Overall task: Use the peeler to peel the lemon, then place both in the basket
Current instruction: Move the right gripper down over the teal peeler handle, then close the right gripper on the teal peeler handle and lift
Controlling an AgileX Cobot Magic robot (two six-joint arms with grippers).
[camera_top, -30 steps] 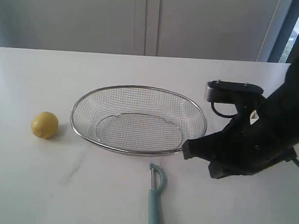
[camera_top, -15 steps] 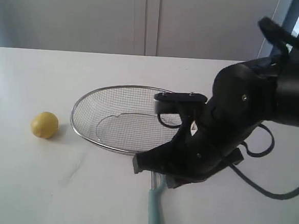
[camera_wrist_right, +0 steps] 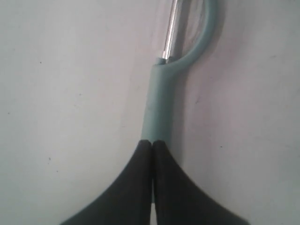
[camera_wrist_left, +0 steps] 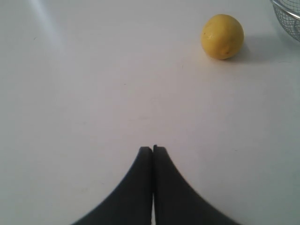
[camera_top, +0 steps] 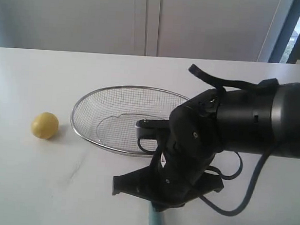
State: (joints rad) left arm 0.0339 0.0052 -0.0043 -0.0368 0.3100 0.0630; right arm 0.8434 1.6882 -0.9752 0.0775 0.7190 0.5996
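Note:
The yellow lemon (camera_top: 45,125) rests on the white table left of the wire basket (camera_top: 89,100); it also shows in the left wrist view as the lemon (camera_wrist_left: 222,36). My left gripper (camera_wrist_left: 153,148) is shut and empty, hanging over bare table some way from the lemon. My right arm (camera_top: 231,128) leans across the front of the basket and hides most of the peeler; only the teal handle end (camera_top: 156,223) sticks out below it. My right gripper (camera_wrist_right: 152,141) is shut, its tips just over the peeler handle (camera_wrist_right: 158,101), which lies flat on the table with the metal blade (camera_wrist_right: 171,28) beyond.
The basket's rim (camera_wrist_left: 286,11) shows at one corner of the left wrist view. The white table (camera_top: 57,188) runs back to a pale wall with cabinet doors (camera_top: 146,19). A black cable (camera_top: 247,194) loops from the right arm near the table front.
My right arm has swung from beside the basket's right end leftward and forward, and now covers the peeler's head. The lemon, basket and peeler have stayed put.

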